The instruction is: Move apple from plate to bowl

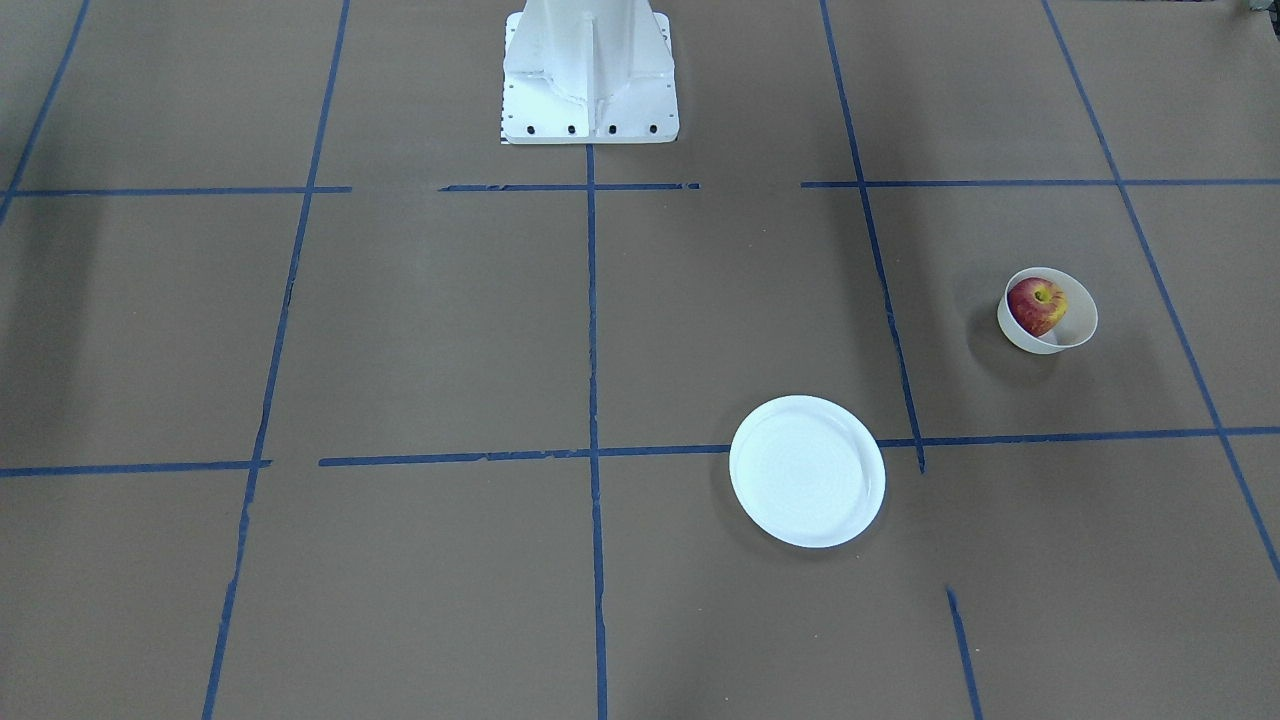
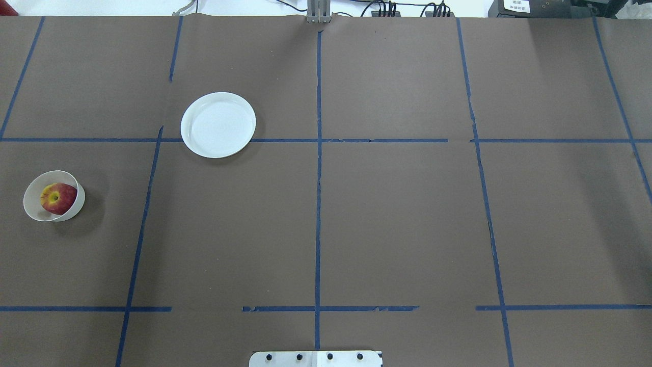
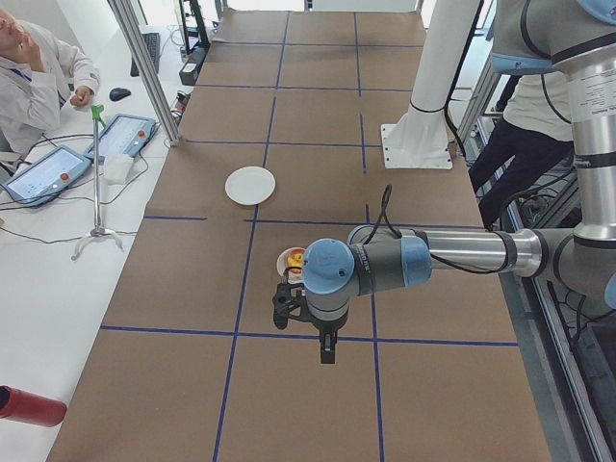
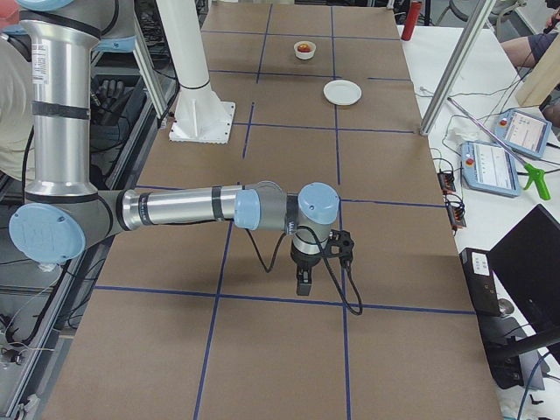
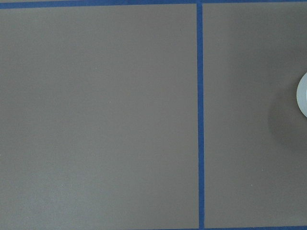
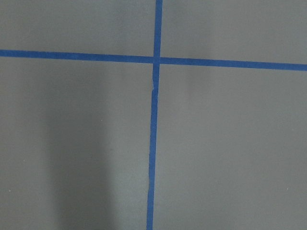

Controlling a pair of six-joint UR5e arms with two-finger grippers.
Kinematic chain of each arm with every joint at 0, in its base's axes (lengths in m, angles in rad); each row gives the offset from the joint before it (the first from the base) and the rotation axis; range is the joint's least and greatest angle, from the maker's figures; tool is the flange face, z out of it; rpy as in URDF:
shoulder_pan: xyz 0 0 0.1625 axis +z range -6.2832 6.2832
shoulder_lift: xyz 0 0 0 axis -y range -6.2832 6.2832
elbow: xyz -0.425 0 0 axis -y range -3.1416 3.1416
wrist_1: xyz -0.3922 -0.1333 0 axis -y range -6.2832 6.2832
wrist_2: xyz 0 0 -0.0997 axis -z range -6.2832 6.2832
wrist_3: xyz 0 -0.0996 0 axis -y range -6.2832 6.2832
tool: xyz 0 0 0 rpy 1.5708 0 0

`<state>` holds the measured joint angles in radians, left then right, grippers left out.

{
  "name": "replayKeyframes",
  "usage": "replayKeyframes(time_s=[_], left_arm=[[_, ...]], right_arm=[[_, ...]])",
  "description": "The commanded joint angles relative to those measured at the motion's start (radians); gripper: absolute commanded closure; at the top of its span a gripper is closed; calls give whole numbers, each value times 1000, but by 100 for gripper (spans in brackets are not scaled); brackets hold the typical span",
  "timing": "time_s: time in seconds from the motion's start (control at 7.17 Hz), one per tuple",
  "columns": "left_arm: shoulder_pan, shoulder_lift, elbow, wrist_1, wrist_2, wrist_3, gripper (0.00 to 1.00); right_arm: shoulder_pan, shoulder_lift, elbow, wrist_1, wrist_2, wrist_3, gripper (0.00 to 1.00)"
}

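Logs apple (image 1: pixel 1036 305) seated in bowl (image 1: pixel 1082 322), plate (image 1: pixel 807 470) bare and well apart from bowl; judges transfer done, next only parking arms clear of bowl; left gripper (image 3: pixel 328 348) and right gripper (image 4: pixel 303 282) empty, cannot tell whether open or closed, neither at bowl.

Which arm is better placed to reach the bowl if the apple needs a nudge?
Left. The apple already sits in the bowl, far on the robot's left side, and the plate is empty. The left gripper hangs at that end of the table; the right gripper is at the opposite end.
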<state>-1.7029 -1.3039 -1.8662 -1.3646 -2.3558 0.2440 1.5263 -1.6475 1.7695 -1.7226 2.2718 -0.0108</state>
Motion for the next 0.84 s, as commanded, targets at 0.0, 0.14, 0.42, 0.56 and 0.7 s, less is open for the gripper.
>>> replayKeyframes(time_s=[0.0, 0.14, 0.42, 0.56, 0.7], left_arm=[[2, -11, -4, -19, -3, 0, 0], [2, -15, -11, -36, -5, 0, 0], [2, -49, 2, -28, -5, 3, 0], [2, -57, 4, -28, -5, 6, 0], [0, -55, -1, -24, -3, 6, 0]], right_arm=[[0, 0, 1, 0, 0, 0, 0], [0, 0, 1, 0, 0, 0, 0], [0, 0, -1, 0, 0, 0, 0], [0, 0, 1, 0, 0, 0, 0], [0, 0, 1, 0, 0, 0, 0]])
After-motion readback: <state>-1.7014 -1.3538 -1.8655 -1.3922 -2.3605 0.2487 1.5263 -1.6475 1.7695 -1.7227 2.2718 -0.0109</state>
